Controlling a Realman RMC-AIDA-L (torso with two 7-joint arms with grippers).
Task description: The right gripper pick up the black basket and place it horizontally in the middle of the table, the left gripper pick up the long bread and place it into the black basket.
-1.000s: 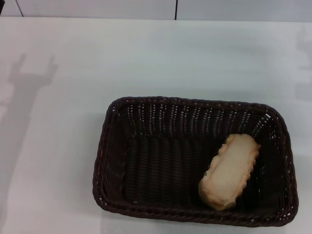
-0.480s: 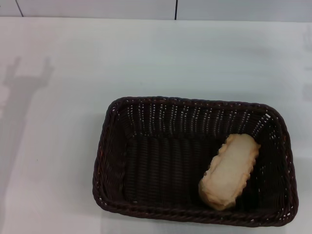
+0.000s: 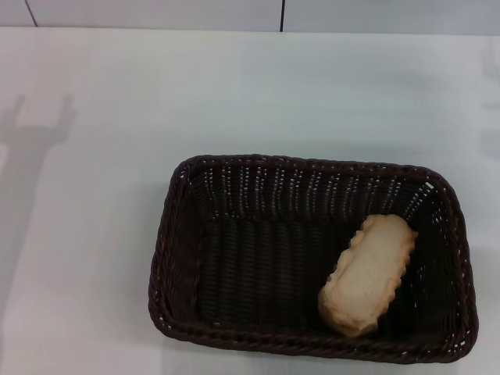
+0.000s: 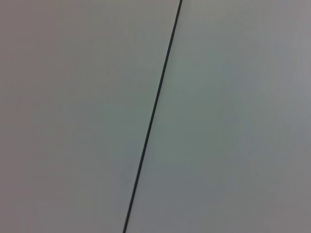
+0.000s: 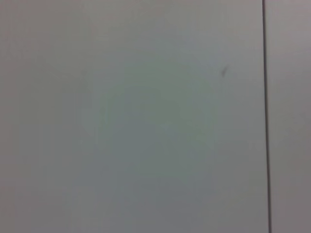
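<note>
The basket (image 3: 312, 258) is seen lying lengthwise across the white worktop (image 3: 234, 94), toward its near edge. The bread (image 3: 367, 275) is laid inside it, in the right half, pale underside up and tilted at a slant. Neither pincer is shown, but the left is open; the state of the right cannot be told. Only plain pale surfaces crossed by a dark seam (image 4: 153, 111) are seen by the wrist cameras.

The black basket (image 3: 312, 258) sits lengthwise near the tabletop's (image 3: 117, 156) near edge; the long bread (image 3: 367, 275) lies pale-side-up in its right half.
</note>
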